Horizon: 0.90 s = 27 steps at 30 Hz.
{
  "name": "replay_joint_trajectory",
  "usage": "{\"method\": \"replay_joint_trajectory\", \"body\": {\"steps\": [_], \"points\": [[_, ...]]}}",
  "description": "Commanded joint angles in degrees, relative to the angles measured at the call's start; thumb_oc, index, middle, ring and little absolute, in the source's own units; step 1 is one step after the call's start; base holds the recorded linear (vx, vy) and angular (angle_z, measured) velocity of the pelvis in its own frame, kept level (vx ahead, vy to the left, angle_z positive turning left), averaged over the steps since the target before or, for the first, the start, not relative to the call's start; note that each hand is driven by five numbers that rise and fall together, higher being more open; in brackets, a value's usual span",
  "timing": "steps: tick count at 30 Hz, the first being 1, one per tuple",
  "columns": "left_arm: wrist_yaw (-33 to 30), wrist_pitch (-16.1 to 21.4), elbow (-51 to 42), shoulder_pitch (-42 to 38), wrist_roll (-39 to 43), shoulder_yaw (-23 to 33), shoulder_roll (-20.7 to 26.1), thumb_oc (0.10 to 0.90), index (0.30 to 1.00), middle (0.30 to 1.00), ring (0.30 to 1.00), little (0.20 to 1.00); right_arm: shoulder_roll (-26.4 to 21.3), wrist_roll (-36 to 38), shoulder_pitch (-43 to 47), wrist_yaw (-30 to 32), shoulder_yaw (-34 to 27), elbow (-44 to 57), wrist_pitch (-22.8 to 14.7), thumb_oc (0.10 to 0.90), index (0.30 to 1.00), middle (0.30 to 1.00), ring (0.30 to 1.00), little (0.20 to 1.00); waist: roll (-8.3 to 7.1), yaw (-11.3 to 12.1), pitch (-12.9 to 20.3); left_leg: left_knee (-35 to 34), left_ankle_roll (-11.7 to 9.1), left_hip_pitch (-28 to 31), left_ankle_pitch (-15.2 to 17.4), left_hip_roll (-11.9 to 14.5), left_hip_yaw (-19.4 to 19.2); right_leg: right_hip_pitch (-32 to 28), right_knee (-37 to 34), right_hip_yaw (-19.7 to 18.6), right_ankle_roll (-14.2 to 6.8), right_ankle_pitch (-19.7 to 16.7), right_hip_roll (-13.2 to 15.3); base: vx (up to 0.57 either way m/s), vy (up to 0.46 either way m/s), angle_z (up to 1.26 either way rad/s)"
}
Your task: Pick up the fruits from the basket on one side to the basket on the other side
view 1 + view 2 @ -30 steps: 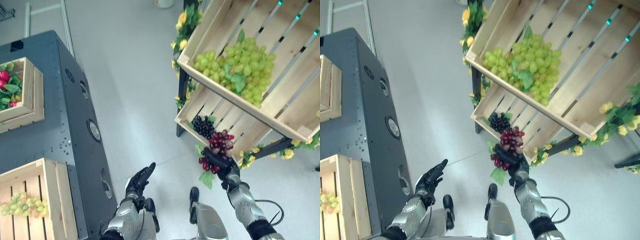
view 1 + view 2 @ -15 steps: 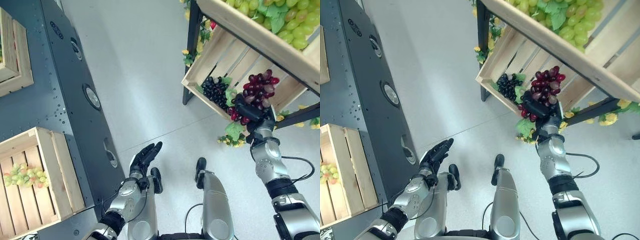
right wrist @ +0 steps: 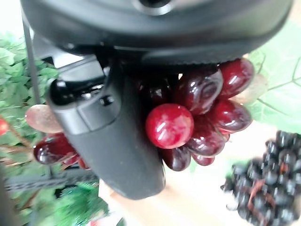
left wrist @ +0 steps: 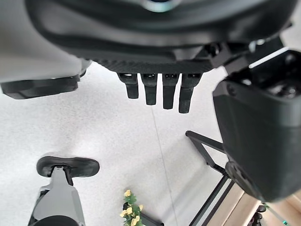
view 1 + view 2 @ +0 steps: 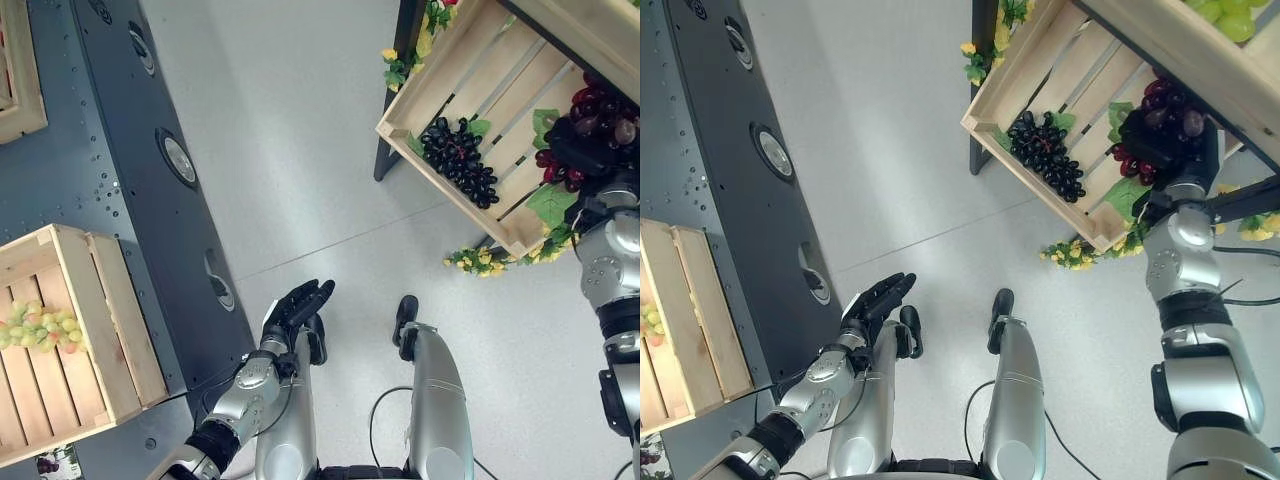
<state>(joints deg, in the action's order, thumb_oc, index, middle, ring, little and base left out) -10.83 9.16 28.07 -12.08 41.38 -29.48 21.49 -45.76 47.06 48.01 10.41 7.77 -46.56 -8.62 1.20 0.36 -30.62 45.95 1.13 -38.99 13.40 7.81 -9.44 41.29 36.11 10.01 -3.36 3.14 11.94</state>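
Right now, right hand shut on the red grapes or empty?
Shut on them: right hand has thumb and fingers curled round the red grapes, over the lower crate.

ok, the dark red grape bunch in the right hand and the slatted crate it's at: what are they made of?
Dark red grape bunch: likely plastic, glossy, with sharp highlights and uniform berries. The right hand is curled round it. Slatted crate: pale unfinished-looking wood, matte, with visible plank edges.

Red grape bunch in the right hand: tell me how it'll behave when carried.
The red grape bunch probably flops: berries bulge loosely past the right hand. Glossy skins suggest slipperiness. The fingers seem to hold part of the bunch, so its hanging berries may swing.
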Motion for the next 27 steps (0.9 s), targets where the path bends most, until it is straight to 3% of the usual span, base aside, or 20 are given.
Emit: {"method": "replay_joint_trajectory", "body": {"steps": [1, 12, 19, 20, 21, 22, 27], "points": [[0.2, 3.0, -6.8, 1.9, 1.3, -1.4, 2.4, 0.8, 0.9, 0.9, 0.9, 0.9, -10.9, -5.9, 9.8, 3.7, 2.5, 0.4, -1.1, 0.4, 0.3, 0.3, 0.3, 0.3, 0.01, 1.6, 0.8, 1.8, 2.6, 0.6, 6.6, -3.1, 0.2, -4.1, 7.3, 2.9, 2.9, 9.3, -1.1, -0.01, -0.03, 0.0], [0.2, 3.7, -8.6, 2.5, 2.2, -2.0, 5.0, 0.8, 0.9, 0.9, 0.9, 0.9, -15.5, -12.8, 18.6, 1.8, 10.0, -9.9, 8.0, 0.4, 0.3, 0.3, 0.3, 0.3, 0.41, 3.4, 0.8, 1.7, 2.8, -1.9, 6.1, -3.7, 1.9, -1.6, 9.0, 3.8, 3.3, 9.6, -0.1, -0.01, -0.008, 0.05], [0.2, 3.8, -9.9, 2.9, 2.7, -2.2, 5.4, 0.8, 0.9, 0.9, 0.9, 0.9, -15.8, -18.7, 22.3, 5.5, 13.0, -10.7, 7.6, 0.4, 0.3, 0.3, 0.3, 0.3, 0.85, 3.8, 0.8, 1.1, 2.9, -2.5, 5.8, -4.0, 2.2, -0.8, 9.3, 4.0, 3.4, 9.8, 0.2, -0.01, 0.004, 0.01], [0.1, 3.6, -10.0, 3.0, 2.7, -2.3, 5.4, 0.8, 0.9, 0.9, 0.9, 0.9, -15.6, -20.4, 22.9, 6.5, 13.7, -10.6, 8.0, 0.46, 0.389, 0.389, 0.389, 0.389, 0.93, 3.9, 0.8, 1.0, 2.8, -2.6, 5.6, -4.1, 2.2, -0.6, 9.4, 4.0, 3.3, 9.7, 0.3, 0.0, 0.0, 0.0], [0.1, 3.6, -10.1, 3.0, 2.7, -2.3, 5.3, 0.8, 0.9, 0.9, 0.9, 0.9, -15.5, -21.2, 23.1, 6.8, 13.9, -10.5, 8.1, 0.551, 0.526, 0.526, 0.526, 0.526, 0.95, 3.9, 0.8, 1.0, 2.8, -2.6, 5.6, -4.1, 2.3, -0.6, 9.4, 4.0, 3.3, 9.7, 0.3, 0.0, 0.0, 0.0], [0.2, 3.7, -10.1, 3.2, 2.6, -2.4, 5.3, 0.8, 0.9, 0.9, 0.9, 0.9, -15.5, -22.8, 23.6, 7.6, 14.5, -10.1, 8.7, 0.8, 0.9, 0.9, 0.9, 0.9, 0.99, 4.0, 0.8, 0.8, 2.8, -2.5, 5.6, -4.2, 2.3, -0.5, 9.3, 4.0, 3.3, 9.7, 0.3, 0.0, 0.0, 0.0], [0.3, 4.8, -10.0, 3.3, 2.9, -2.9, 5.1, 0.8, 0.9, 0.9, 0.9, 0.9, -15.4, -26.7, 26.0, 8.1, 17.8, -10.7, 10.5, 0.8, 0.9, 0.9, 0.9, 0.9, 1.29, 4.2, 0.8, -0.1, 2.8, -2.5, 5.2, -4.4, 2.2, -0.4, 8.8, 4.0, 3.3, 9.5, 0.4, -0.03, 0.025, 0.03]]}}
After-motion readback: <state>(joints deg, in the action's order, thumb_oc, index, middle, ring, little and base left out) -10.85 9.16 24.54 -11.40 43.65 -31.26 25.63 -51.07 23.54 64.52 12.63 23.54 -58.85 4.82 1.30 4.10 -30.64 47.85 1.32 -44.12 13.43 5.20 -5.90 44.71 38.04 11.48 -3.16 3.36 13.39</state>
